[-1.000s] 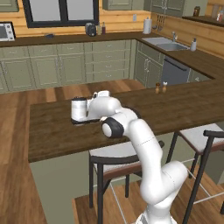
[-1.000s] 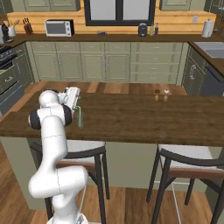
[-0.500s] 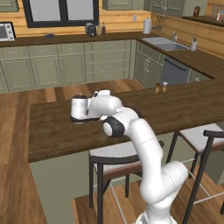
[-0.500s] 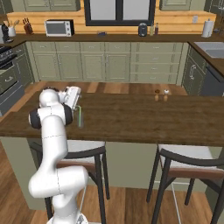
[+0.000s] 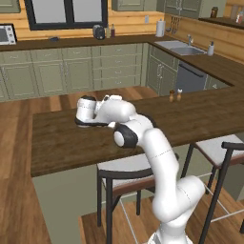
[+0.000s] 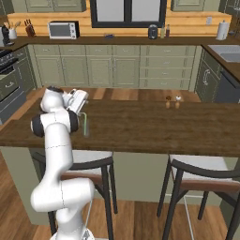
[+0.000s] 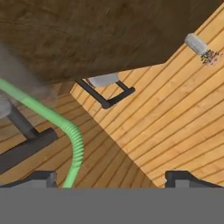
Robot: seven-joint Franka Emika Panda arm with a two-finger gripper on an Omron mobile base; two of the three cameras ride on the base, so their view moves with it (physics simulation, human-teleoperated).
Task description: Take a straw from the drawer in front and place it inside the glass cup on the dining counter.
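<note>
— Where's the straw?

— I see my claw (image 6: 80,104) over the dark wood bench (image 6: 154,125), near its left end. The green straw (image 6: 85,123) stands upright in the glass cup (image 6: 86,126) at about five o'clock of it.

— Claw state?

— Fingers spread wide, holding nothing; the straw (image 7: 52,127) curves past the left fingertip (image 7: 40,178).

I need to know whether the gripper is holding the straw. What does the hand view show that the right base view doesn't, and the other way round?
Hand view adds: the gripper with its tips spread wide, and the straw with a ribbed bend passing close to one tip, not clamped. Right base view adds: the straw standing upright on the dining counter just ahead of the hand, and two shakers further along. Both: straw, dark counter, a stool.
</note>
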